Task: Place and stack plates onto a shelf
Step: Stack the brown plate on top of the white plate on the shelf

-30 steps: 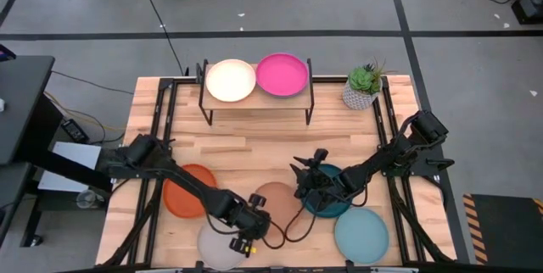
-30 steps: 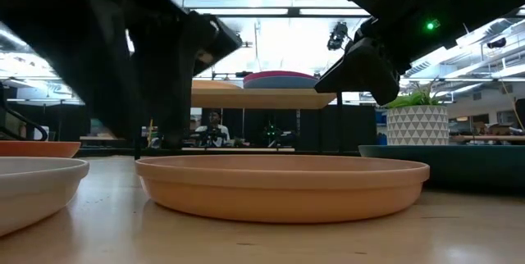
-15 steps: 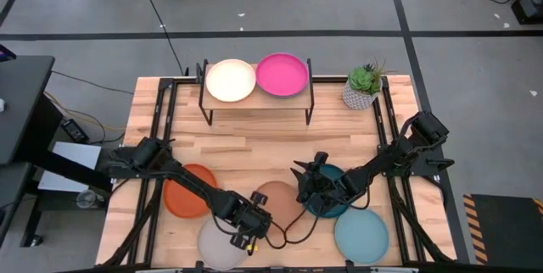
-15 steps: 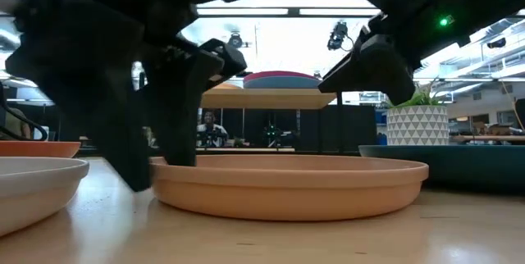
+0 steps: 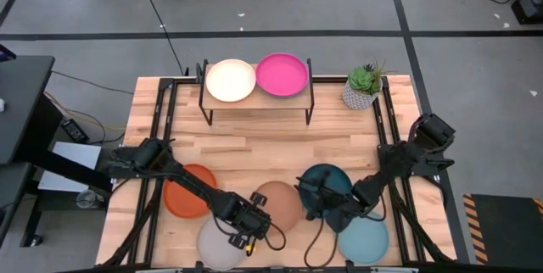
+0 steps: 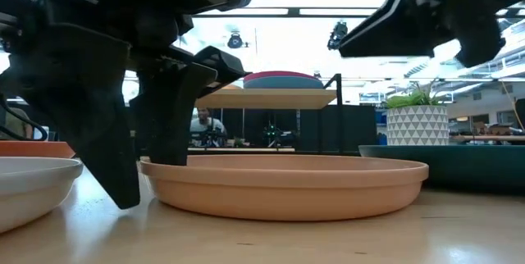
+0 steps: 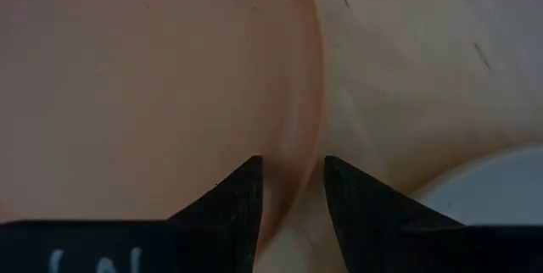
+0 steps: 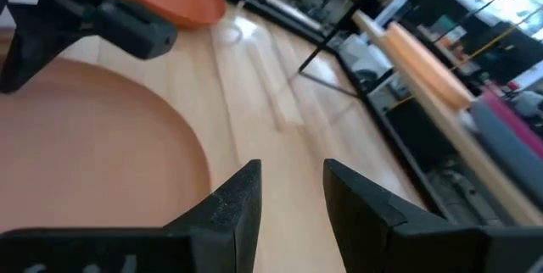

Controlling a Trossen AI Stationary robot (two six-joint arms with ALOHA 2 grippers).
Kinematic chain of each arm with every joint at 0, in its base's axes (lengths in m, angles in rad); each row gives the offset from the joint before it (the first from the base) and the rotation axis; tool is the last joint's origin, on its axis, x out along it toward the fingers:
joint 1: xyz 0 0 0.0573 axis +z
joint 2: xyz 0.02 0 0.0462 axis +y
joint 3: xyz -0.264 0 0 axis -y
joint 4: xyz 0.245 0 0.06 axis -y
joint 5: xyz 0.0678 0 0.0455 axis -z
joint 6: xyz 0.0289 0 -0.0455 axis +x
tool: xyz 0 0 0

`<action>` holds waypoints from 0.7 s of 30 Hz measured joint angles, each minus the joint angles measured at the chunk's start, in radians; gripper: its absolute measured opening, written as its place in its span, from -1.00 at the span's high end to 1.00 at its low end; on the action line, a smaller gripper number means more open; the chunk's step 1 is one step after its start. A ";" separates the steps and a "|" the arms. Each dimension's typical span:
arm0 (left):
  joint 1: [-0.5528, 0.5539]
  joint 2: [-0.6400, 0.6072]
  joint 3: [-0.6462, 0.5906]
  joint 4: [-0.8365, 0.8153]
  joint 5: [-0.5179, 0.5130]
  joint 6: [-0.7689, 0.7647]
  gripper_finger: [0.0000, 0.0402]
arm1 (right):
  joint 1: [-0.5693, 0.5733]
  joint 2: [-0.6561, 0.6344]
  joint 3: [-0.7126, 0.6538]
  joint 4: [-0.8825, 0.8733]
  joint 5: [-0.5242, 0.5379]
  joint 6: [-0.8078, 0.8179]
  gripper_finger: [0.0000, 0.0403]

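Observation:
The terracotta plate (image 5: 278, 203) lies flat on the table near the near edge. My left gripper (image 5: 251, 220) is open at the plate's left near rim, with one finger inside the plate and one outside it. My right gripper (image 5: 304, 193) is open and hovers above the table between the terracotta plate and the dark teal plate (image 5: 329, 180). The cream plate (image 5: 231, 80) and the magenta plate (image 5: 282, 74) sit side by side on the shelf (image 5: 257, 97). The orange plate (image 5: 185, 190), the light grey plate (image 5: 216, 246) and the pale aqua plate (image 5: 366, 237) lie on the table. A blue-grey plate shows under the magenta plate. My left gripper straddles the terracotta plate's rim (image 7: 299, 150) from above, slanting down. One finger (image 6: 168, 133) stands inside the plate and the other (image 6: 111, 149) outside, its tip down at the table. Whether the fingers touch the rim, I cannot tell. The plate rests flat on the table.
A potted plant (image 5: 362, 88) stands at the far right, beside the shelf. Black rails run along the table's left and right sides. Bare wood lies between the shelf and the plates near the near edge.
My left gripper has come down onto the terracotta plate's left near rim, so that its fingers stand on either side of it. My right gripper has drawn back from over the dark teal plate toward the near edge, leaving more of that plate in view.

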 joint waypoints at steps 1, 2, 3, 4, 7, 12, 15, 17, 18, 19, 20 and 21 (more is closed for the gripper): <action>0.000 0.000 0.000 0.000 0.000 0.000 0.39 | 0.010 0.000 0.000 0.000 0.019 0.000 0.33; 0.000 0.000 0.000 0.000 0.000 0.000 0.45 | 0.019 0.000 0.000 -0.003 0.042 0.000 0.33; 0.000 0.000 0.000 0.000 0.000 0.000 0.51 | 0.027 0.000 0.000 -0.006 0.058 0.000 0.33; 0.000 0.000 0.000 -0.001 0.000 0.000 0.58 | 0.033 0.000 0.000 -0.007 0.068 0.001 0.33; 0.000 0.000 0.000 0.002 0.012 0.020 0.81 | 0.043 0.000 0.000 -0.009 0.082 0.005 0.33; 0.000 -0.033 0.027 -0.070 0.030 0.051 0.93 | 0.043 0.000 0.000 -0.016 0.084 0.019 0.33; 0.005 -0.072 0.110 -0.199 0.021 0.037 0.93 | 0.043 0.000 0.000 -0.031 0.085 0.034 0.33; 0.006 -0.105 0.169 -0.302 -0.027 0.038 0.93 | 0.043 0.000 0.000 -0.034 0.087 0.041 0.33; 0.006 -0.121 0.199 -0.350 -0.057 0.038 0.93 | 0.043 0.000 0.000 -0.034 0.087 0.044 0.33; 0.007 -0.138 0.228 -0.399 -0.092 0.038 0.93 | 0.043 0.000 0.000 -0.034 0.088 0.045 0.33; 0.009 -0.160 0.256 -0.454 -0.134 0.037 0.93 | 0.043 0.000 0.000 -0.034 0.088 0.045 0.33; 0.011 -0.181 0.281 -0.505 -0.177 0.033 0.93 | 0.043 0.000 0.000 -0.034 0.088 0.047 0.33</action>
